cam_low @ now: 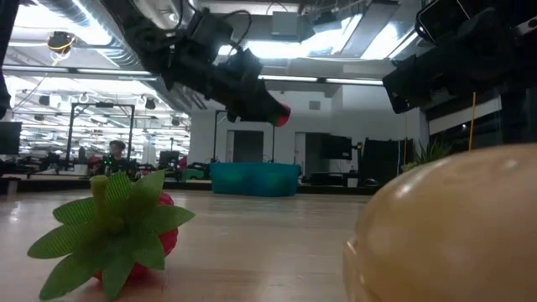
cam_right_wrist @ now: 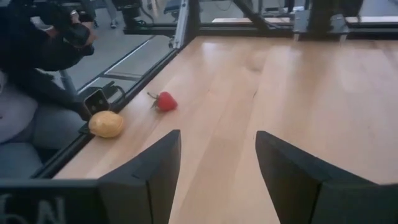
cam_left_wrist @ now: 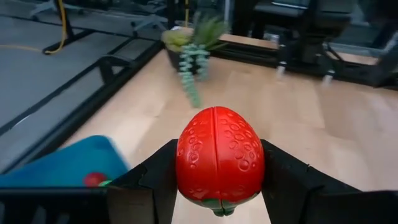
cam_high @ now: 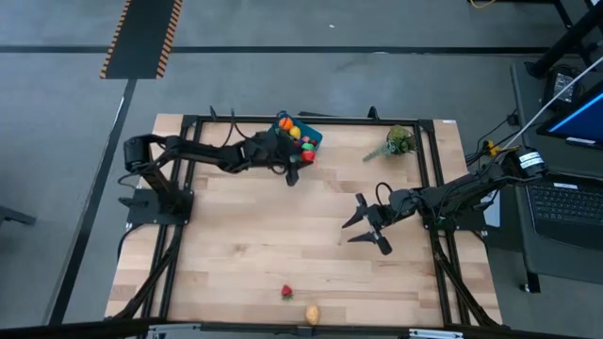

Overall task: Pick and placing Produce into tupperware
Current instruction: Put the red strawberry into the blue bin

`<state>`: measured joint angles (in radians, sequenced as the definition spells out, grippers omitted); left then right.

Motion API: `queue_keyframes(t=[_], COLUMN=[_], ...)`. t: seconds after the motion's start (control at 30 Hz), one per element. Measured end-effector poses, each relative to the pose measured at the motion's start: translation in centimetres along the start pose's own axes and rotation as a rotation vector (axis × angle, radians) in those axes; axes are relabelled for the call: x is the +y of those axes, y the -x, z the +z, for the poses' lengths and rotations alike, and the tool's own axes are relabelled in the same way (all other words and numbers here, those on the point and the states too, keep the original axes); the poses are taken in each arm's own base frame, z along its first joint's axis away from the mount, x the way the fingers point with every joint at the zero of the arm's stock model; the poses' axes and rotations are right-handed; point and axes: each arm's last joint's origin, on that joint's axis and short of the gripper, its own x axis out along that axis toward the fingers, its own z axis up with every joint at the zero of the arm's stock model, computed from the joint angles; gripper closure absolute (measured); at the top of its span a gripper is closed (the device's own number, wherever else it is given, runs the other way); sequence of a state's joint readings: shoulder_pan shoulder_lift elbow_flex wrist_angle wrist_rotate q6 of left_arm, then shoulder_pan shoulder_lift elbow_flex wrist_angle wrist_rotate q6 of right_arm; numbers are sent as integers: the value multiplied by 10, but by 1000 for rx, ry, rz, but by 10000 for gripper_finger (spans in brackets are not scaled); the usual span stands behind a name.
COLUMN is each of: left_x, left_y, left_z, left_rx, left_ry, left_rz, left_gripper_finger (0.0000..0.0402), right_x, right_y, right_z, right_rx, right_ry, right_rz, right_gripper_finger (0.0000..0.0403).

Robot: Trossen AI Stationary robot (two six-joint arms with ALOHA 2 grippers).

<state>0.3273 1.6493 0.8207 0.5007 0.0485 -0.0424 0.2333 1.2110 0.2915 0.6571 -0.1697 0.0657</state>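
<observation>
My left gripper is shut on a red toy strawberry, above the table just beside the near right corner of the blue tupperware. The tupperware stands at the table's far edge with several toy fruits in it. My right gripper is open and empty over the table's right middle. A second red strawberry with green leaves and a tan potato-like toy lie on the table near its near edge. Both also show in the right wrist view, the strawberry and the tan toy. My left gripper pinches the red strawberry by its two opposite sides between the two fingers. In the low view the strawberry sits at the fingers' free ends, and the fingers slant downward. The strawberry is lifted clear of the table, its green cap end turned back toward the gripper.
A grey-green plant sprig in a small pot stands at the far right of the table. A black frame rail runs around the table. Bare wood lies between the two grippers and the near edge.
</observation>
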Motion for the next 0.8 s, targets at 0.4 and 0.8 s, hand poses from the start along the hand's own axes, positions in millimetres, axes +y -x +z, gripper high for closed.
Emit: queue_keyframes(t=[0.4, 0.8], left_x=[53, 77], left_y=[7, 12], left_z=[2, 1], left_rx=[-14, -20], left_ry=[26, 46], left_rz=[53, 120], left_gripper_finger=[225, 226], right_x=[-8, -24], right_y=[1, 5], right_z=[2, 6], right_rx=[-21, -58], right_ry=[42, 30], right_rz=[-227, -350], right_gripper_finger=[193, 193])
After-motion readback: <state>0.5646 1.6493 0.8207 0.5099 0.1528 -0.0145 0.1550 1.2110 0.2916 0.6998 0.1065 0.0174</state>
